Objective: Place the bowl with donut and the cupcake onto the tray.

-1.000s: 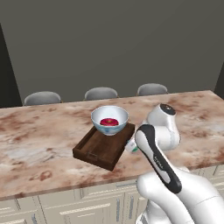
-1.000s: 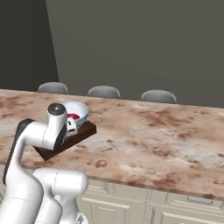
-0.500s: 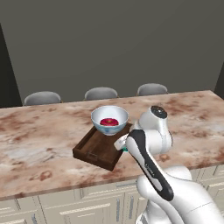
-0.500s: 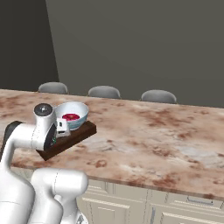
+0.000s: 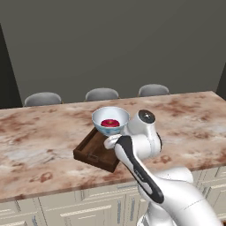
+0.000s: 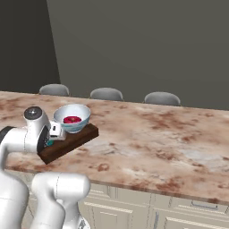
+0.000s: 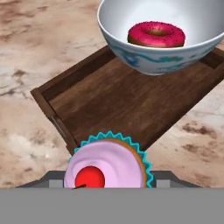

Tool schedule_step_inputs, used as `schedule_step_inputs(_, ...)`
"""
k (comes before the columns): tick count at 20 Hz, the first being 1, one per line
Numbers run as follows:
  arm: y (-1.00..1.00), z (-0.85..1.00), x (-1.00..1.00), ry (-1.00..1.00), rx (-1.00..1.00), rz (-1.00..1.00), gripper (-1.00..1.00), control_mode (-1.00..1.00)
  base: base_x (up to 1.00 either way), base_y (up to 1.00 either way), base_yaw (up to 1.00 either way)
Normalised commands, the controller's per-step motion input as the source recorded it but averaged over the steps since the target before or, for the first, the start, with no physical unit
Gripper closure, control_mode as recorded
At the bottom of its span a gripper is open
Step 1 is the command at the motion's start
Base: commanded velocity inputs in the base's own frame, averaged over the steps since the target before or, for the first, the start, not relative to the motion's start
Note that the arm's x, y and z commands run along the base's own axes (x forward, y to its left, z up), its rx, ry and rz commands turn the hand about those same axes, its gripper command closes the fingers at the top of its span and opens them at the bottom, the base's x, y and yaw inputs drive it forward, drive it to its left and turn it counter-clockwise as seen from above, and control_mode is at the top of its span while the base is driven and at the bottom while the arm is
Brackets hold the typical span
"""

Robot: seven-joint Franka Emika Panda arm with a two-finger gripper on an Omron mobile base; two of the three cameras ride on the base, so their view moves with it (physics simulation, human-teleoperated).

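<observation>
The arm has swung left, bringing the cupcake [image 7: 107,164] closer to the tray [image 7: 109,103]. The gripper [image 7: 107,183] holds the cupcake upright, just before the tray's near edge. The tray's long side runs away toward the bowl [image 7: 164,30], which sits on the far end with the donut [image 7: 156,34] inside.

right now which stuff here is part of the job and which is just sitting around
Part of the job:
- bowl standing on the tray
- donut inside the bowl
- cupcake at the gripper, near the tray's edge
- tray on the counter

Just sitting around:
- marble counter
- three grey chairs behind the counter
</observation>
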Motion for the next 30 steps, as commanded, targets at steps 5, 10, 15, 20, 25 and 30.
schedule_step_inputs(5, 0.24, -0.11, 0.16, 0.02, 0.00, -0.14, 1.00, -1.00, 0.00, 0.00, 0.00)
schedule_step_inputs(10, 0.11, -0.10, 0.25, 0.08, 0.00, -0.14, 1.00, -1.00, 0.00, 0.00, 0.00)
schedule_step_inputs(15, 0.03, -0.01, 0.26, 0.12, 0.00, -0.13, 1.00, -1.00, 0.00, 0.00, 0.00)
schedule_step_inputs(20, 0.10, 0.00, 0.16, 0.04, 0.00, -0.10, 1.00, -1.00, 0.00, 0.00, 0.00)
schedule_step_inputs(25, 0.13, -0.07, 0.05, 0.00, 0.00, -0.08, 1.00, -1.00, 0.00, 0.00, 0.00)
schedule_step_inputs(30, 0.12, -0.17, 0.04, 0.02, 0.00, -0.07, 1.00, -1.00, 0.00, 0.00, 0.00)
